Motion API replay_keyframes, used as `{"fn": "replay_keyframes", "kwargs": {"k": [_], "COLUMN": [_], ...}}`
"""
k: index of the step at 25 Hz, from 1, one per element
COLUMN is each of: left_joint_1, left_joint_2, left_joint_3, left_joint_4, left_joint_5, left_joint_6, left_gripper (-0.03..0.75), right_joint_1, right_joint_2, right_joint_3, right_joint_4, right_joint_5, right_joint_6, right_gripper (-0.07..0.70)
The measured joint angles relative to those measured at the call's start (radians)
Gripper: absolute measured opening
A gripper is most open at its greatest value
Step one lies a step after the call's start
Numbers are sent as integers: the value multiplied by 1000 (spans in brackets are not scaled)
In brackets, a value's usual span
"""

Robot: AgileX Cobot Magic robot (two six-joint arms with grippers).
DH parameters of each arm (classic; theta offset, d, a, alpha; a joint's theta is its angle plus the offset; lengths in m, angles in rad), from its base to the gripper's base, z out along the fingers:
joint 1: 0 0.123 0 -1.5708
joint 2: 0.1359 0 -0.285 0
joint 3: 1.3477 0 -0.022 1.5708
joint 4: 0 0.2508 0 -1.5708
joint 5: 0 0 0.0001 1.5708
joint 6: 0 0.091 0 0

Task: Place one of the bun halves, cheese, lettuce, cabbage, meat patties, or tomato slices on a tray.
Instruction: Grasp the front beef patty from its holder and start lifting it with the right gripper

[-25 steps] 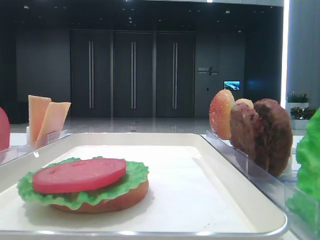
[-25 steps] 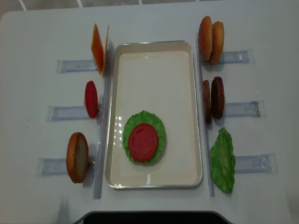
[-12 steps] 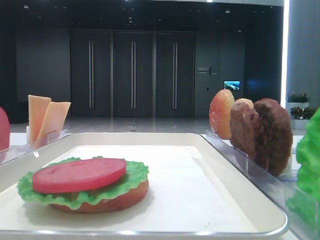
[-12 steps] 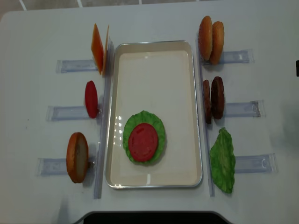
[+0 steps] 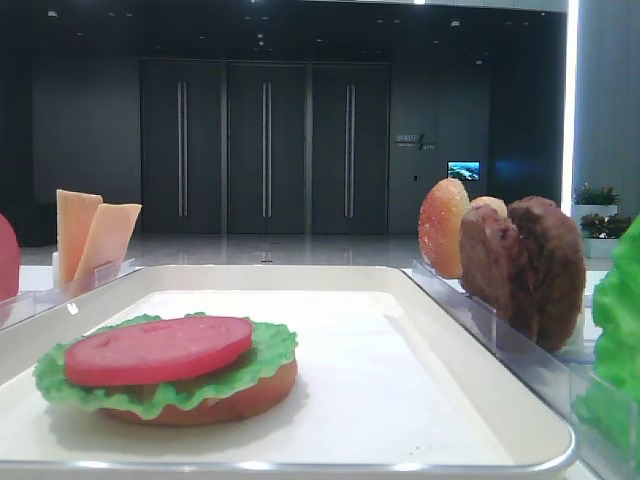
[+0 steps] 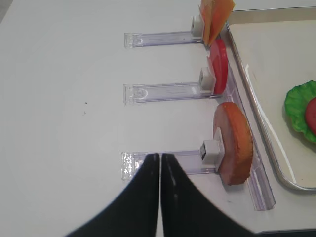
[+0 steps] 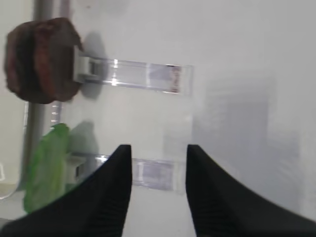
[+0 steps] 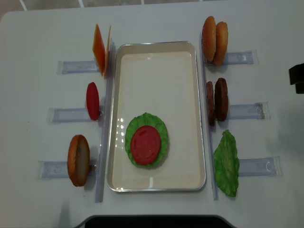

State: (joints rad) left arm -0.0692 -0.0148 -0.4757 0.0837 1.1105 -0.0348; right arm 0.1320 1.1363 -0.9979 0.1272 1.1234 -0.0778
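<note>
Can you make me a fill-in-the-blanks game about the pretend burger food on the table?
1. On the tray, the tomato slice lies on top of the ____.
2. The two meat patties stand on the tray's ____ side in the overhead view.
3. The left gripper has its jaws ____.
4. The number of cheese slices standing in the holder is ____.

Missing words: lettuce; right; shut; two

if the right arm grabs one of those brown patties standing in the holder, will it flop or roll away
The meat patties look thick and hold their round shape on edge, so probably stiff, not floppy. Standing upright as discs, one could roll if nudged free. The rough grainy face should likely grip well between the end effector fingers.
</note>
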Motion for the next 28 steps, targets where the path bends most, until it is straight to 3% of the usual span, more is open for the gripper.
{"fn": "replay_keyframes", "kwargs": {"k": [4, 8, 11, 15, 20, 28], "left_joint_1": [0, 0, 0, 0, 0, 0], "left_joint_2": [0, 0, 0, 0, 0, 0], "left_joint_3": [0, 0, 0, 0, 0, 0], "left_joint_4": [0, 0, 0, 0, 0, 0], "left_joint_5": [0, 0, 0, 0, 0, 0], "left_joint_6": [0, 0, 0, 0, 0, 0], "left_gripper": [-1, -1, -1, -1, -1, -1], "right_joint_1": [244, 498, 595, 619, 620, 523], "right_joint_2": [12, 70, 124, 183, 233, 323], "right_joint_3": [-4, -8, -8, -8, -10, -100], "right_joint_4": [-24, -159, -231, -231, -230, -113], "right_joint_5": [-67, -132, -162, -222, -284, -291], "right_joint_6": [166, 401, 509, 535, 549, 546], "right_gripper": [263, 263, 263, 280, 368, 388]}}
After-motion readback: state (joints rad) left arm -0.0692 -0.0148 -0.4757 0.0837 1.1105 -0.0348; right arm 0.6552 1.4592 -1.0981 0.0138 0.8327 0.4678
